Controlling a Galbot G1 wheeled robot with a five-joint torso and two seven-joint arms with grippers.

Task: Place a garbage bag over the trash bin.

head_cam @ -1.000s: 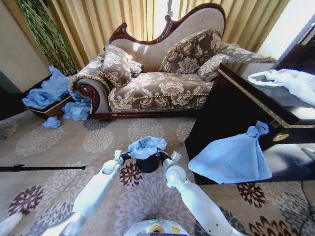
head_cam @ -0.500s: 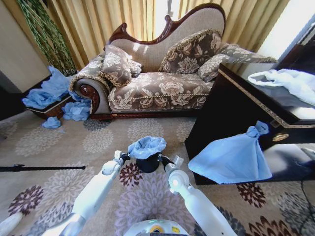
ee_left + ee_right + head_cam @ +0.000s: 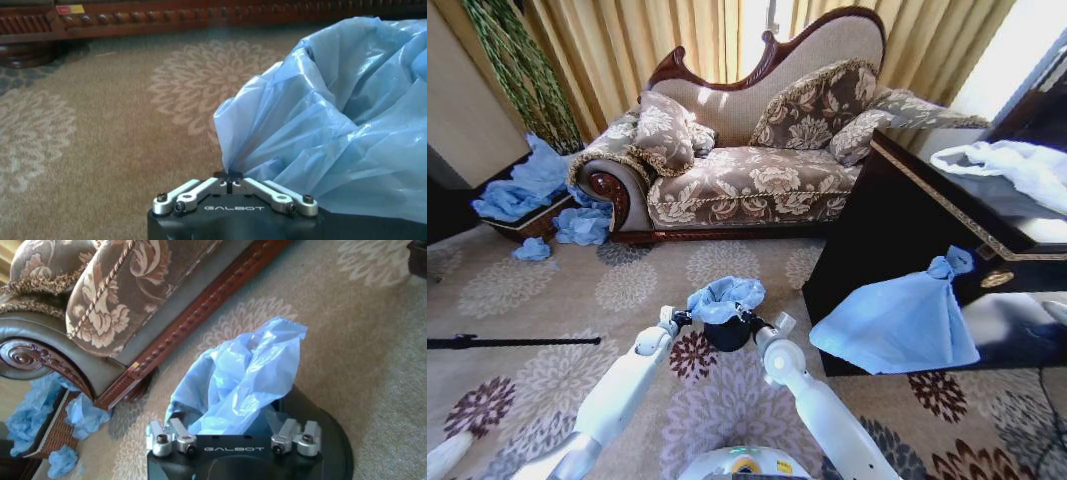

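While the left gripper (image 3: 228, 176) pinches the garbage bag (image 3: 724, 297) at its edge, the right gripper (image 3: 232, 432) stands open beside it. That bag drapes over the trash bin (image 3: 728, 334) on the carpet (image 3: 627, 285), with a sofa (image 3: 757, 150) behind and a dark cabinet (image 3: 897, 225) nearby.

garbage bag (image 3: 725, 298) light blue, see-through-ish; trash bin (image 3: 728, 334) plain black. carpet (image 3: 547, 300) tan w/ pale + maroon flower medallions. sofa (image 3: 747, 160) brown floral, dark red wood trim. curtains (image 3: 627, 45) gold striped.
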